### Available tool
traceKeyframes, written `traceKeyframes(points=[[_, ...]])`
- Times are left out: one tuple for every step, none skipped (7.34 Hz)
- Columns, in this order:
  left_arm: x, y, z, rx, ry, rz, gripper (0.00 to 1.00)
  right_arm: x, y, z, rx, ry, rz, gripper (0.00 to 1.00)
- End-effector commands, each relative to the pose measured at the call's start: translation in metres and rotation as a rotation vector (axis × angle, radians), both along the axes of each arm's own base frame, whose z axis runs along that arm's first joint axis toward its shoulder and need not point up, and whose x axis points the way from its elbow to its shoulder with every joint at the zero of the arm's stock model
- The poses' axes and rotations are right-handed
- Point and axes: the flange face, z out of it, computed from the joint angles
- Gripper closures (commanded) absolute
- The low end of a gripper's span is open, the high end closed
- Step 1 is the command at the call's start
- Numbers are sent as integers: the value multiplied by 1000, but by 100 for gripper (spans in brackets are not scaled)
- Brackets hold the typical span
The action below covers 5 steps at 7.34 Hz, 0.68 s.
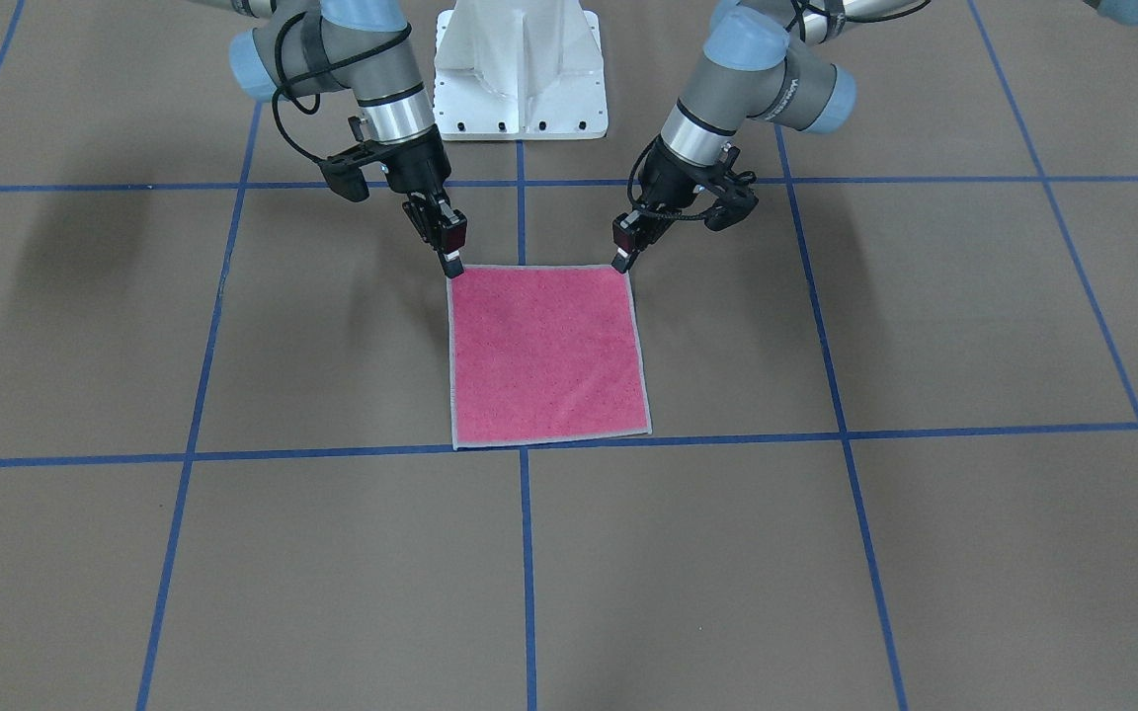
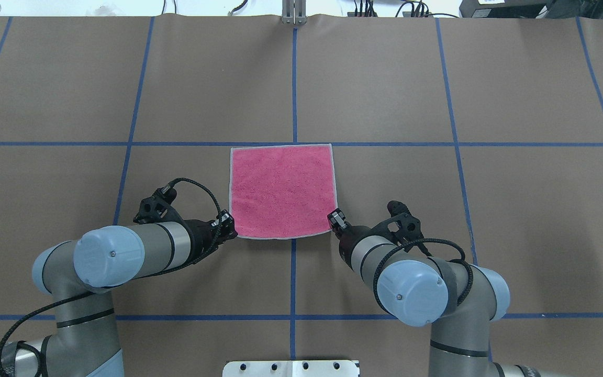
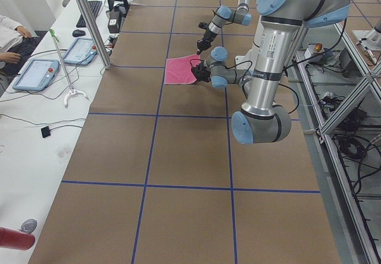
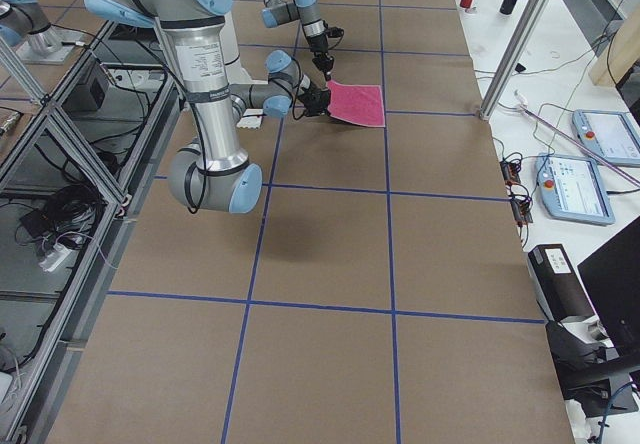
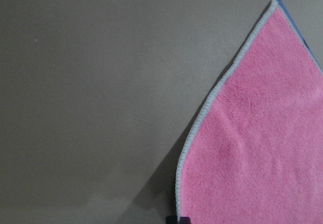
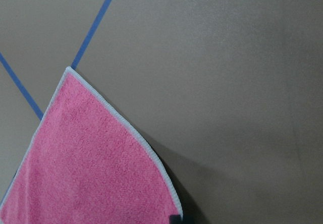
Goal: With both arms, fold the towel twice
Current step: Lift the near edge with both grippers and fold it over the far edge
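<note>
The left hand (image 2: 230, 228) and right hand (image 2: 334, 217) each pinch a robot-side corner of the towel (image 2: 280, 191), probably to carry that edge over its far edge.

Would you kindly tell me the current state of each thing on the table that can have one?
towel: unfolded, pink face up, flat except for the two slightly lifted corners nearest the robot.
left gripper: shut on the towel's near left corner.
right gripper: shut on the towel's near right corner.
</note>
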Motion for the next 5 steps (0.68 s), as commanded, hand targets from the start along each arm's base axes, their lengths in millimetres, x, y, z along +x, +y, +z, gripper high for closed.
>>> traceKeyframes(points=[[-17, 8, -25, 18, 54, 8, 100, 28, 32, -27, 6, 1, -36, 100], [-33, 16, -40, 30, 89, 11, 100, 33, 45, -36, 17, -6, -45, 100], [-43, 20, -46, 36, 106, 14, 100, 44, 49, -44, 21, -28, -50, 100], [-34, 23, -44, 31, 94, 23, 100, 44, 50, -44, 23, -26, -52, 100], [-27, 23, -46, 23, 71, 29, 100, 37, 51, -42, 35, -9, -65, 100]])
